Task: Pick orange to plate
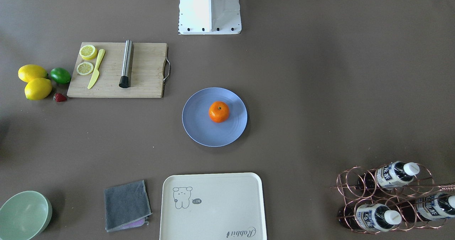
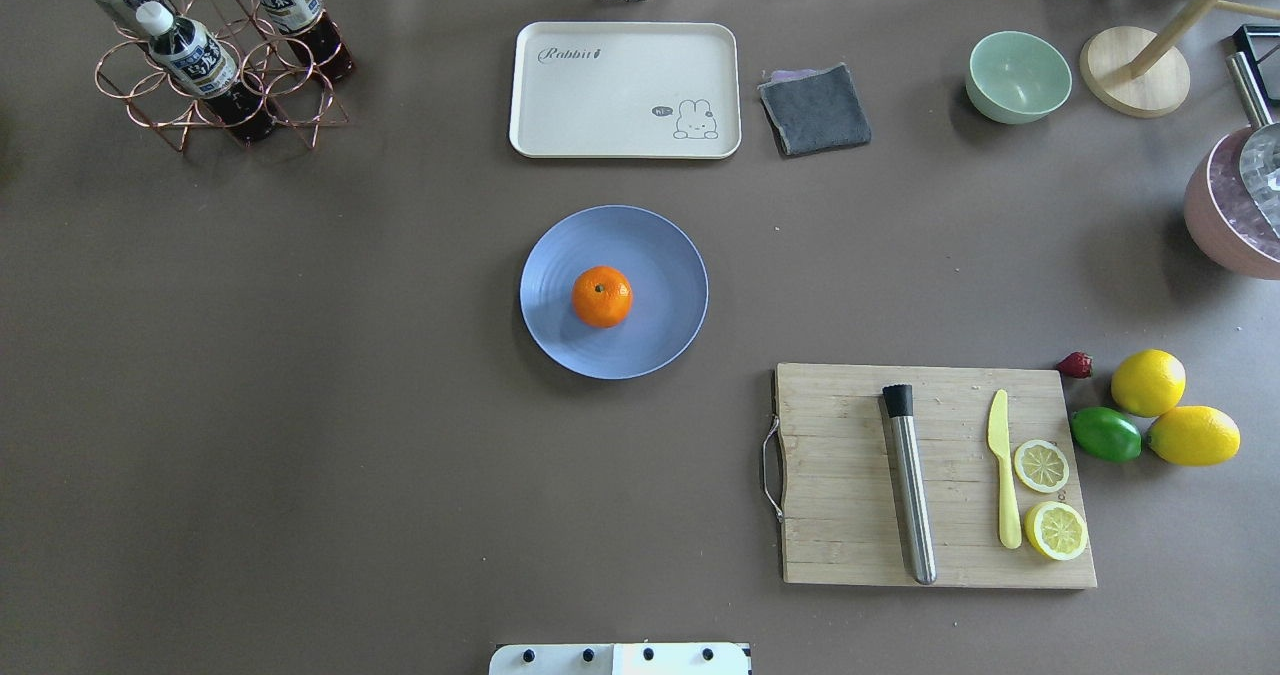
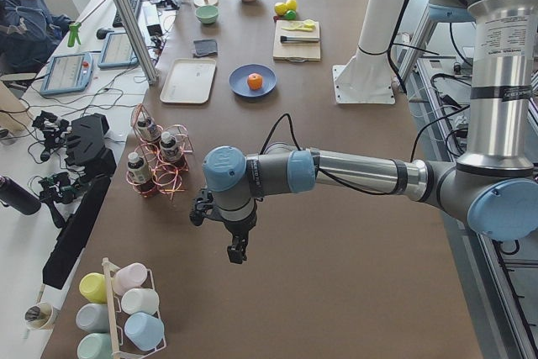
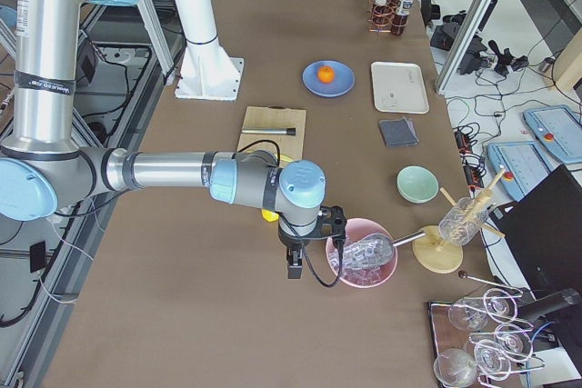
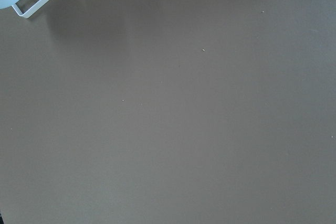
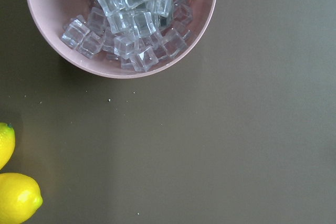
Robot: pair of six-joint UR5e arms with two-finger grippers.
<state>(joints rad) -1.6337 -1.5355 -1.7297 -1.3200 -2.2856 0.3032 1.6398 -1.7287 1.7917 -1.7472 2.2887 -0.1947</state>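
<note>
One orange (image 2: 601, 296) sits on the one blue plate (image 2: 660, 255), a touch toward 9 o'clock of its middle in the overhead view. From the plate, one cream tray (image 2: 620, 85) lies at 12 o'clock and one wooden board (image 2: 840, 515) at 4 o'clock, bearing two lemon slices (image 2: 1041, 466). Beside the board are two whole lemons (image 2: 1148, 382) and one lime (image 2: 1105, 434). Three bottles (image 2: 185, 53) lie in a wire rack. Only the side views show the arms: the left gripper (image 3: 238, 251) and the right gripper (image 4: 295, 268) hang over the brown table (image 2: 300, 405), well apart from the plate, too small to tell how their fingers stand. The right wrist view shows the ice cubes (image 6: 131, 19) in the pink bowl (image 6: 44, 14). A seated person (image 3: 21, 14), perhaps an operator, is at a desk alongside.
</note>
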